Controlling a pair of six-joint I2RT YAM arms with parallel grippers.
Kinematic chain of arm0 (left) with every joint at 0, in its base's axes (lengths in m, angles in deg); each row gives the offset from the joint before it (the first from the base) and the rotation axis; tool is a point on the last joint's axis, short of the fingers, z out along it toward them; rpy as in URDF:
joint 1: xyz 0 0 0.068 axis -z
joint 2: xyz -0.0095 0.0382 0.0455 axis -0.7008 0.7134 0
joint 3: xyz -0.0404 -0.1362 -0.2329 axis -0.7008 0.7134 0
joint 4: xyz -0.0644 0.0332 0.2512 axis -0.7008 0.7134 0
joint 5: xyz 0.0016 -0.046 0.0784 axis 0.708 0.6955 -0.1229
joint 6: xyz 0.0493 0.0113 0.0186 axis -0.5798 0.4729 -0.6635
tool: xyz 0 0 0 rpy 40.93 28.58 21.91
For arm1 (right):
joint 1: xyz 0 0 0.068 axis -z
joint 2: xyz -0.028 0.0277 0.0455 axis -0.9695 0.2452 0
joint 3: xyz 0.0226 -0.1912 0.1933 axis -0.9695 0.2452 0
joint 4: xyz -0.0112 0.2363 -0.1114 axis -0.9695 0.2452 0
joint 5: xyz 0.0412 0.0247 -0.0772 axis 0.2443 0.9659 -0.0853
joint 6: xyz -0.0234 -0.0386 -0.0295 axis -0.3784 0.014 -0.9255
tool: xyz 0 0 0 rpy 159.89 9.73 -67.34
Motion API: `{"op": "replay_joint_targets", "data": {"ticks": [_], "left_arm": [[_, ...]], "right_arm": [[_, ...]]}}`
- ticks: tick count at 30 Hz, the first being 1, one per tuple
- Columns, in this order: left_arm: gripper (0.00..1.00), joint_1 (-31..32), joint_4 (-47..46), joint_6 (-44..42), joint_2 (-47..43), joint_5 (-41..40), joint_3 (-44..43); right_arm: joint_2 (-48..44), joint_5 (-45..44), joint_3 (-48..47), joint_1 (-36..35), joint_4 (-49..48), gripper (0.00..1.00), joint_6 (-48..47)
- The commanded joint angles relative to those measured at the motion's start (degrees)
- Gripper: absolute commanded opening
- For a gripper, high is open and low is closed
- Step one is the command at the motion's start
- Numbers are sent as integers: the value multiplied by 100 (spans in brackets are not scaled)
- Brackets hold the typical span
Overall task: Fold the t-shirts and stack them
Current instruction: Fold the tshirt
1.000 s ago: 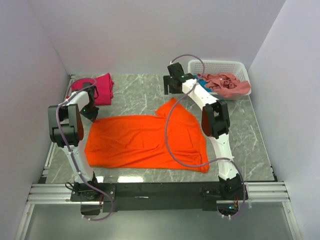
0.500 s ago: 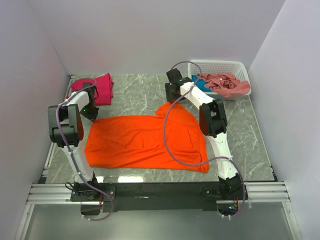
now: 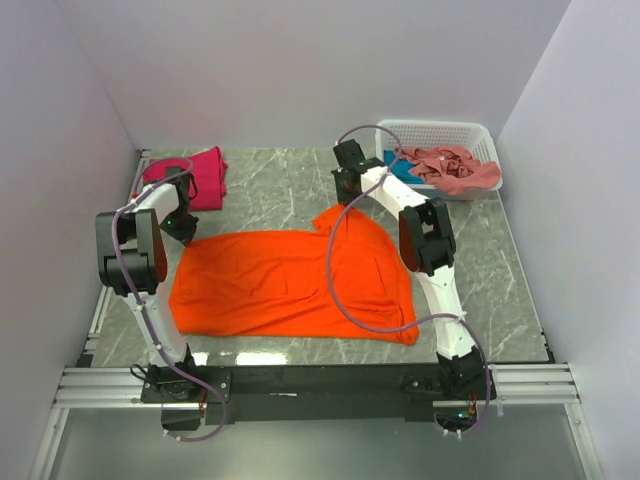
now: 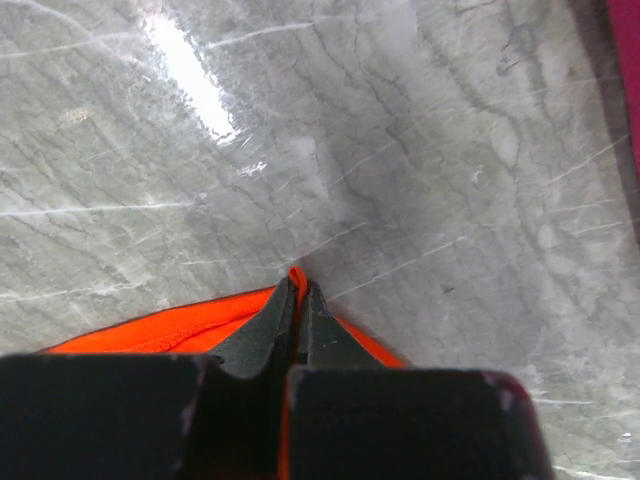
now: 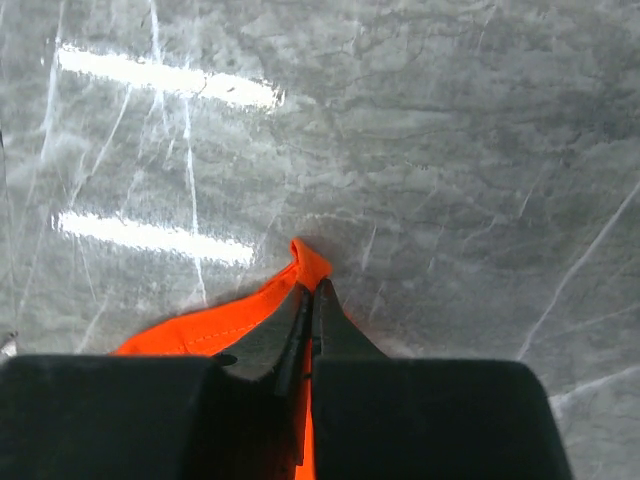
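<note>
A bright orange t-shirt (image 3: 290,280) lies spread flat across the middle of the grey marble table. My left gripper (image 3: 186,232) is shut on its far left corner; in the left wrist view a tip of orange cloth (image 4: 296,274) pokes out between the closed jaws (image 4: 299,300). My right gripper (image 3: 346,200) is shut on the far right corner, with orange cloth (image 5: 308,258) pinched at the jaw tips (image 5: 312,295). A folded magenta-red t-shirt (image 3: 198,177) lies at the far left. A salmon-pink t-shirt (image 3: 452,167) and a bit of teal-blue t-shirt (image 3: 397,166) sit in the basket.
A white lattice basket (image 3: 440,135) stands at the far right corner. White walls close in the table on three sides. Bare marble (image 3: 275,180) shows between the magenta shirt and the basket, and along the right edge (image 3: 490,280).
My right gripper moved down onto the orange shirt's far corner and closed on it. The left gripper stayed shut on its corner.
</note>
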Motion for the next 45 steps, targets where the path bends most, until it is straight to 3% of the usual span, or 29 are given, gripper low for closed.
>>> {"op": "replay_joint_targets", "data": {"ticks": [1, 11, 20, 30, 37, 45], "left_arm": [[1, 38, 185, -98, -305, 56, 108], [1, 82, 176, -54, -982, 65, 467], [1, 91, 71, -36, -1659, 65, 986], [1, 82, -17, 95, -2256, 154, 1549], [1, 56, 185, 350, -2459, -251, 1760], [1, -120, -70, 245, -2723, -102, 1971]], "right_arm": [[-508, 56, 314, 15, -140, 0, -367], [-2853, 459, 3080, -108, -1632, 0, -350], [-4612, 486, 4848, -381, -1994, 0, -244], [-6063, 47, 6098, -653, -1626, 0, -192], [-6793, 442, 7037, -872, -1582, 0, 37], [-7548, 469, 7566, -1084, -1248, 0, 265]]}}
